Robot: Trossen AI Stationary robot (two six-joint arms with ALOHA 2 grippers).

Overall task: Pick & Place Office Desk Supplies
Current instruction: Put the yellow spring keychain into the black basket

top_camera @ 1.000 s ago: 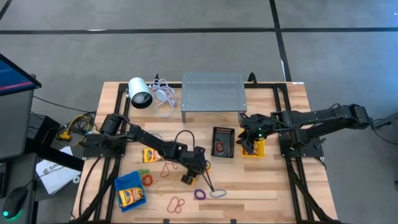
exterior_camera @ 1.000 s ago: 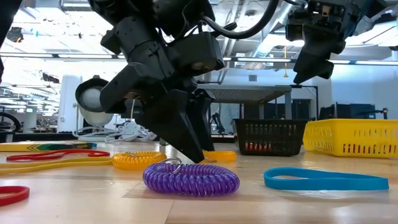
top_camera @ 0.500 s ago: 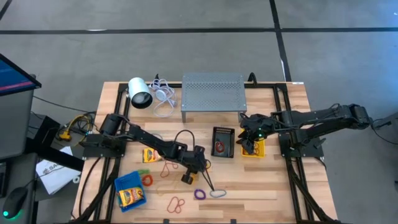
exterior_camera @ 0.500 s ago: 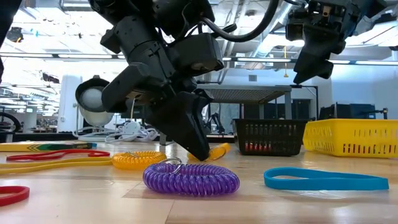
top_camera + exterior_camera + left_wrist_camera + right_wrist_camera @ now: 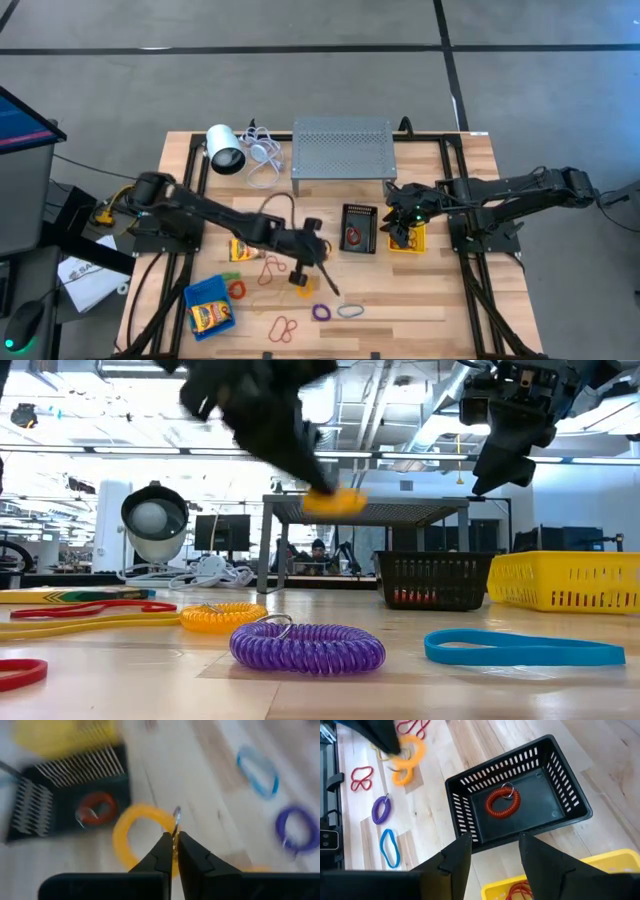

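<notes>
Looking down, the left gripper [image 5: 303,262] hangs just beside the black bin [image 5: 358,228], farther from it than the right gripper [image 5: 398,228]. At table level, its pinched yellow coil [image 5: 334,501] rides aloft. Its wrist camera shows fingers clamped on the coil's ring, bin ahead.

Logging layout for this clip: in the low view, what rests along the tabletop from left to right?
Red band → orange coil → purple coil → black bin → blue band → yellow bin.
</notes>
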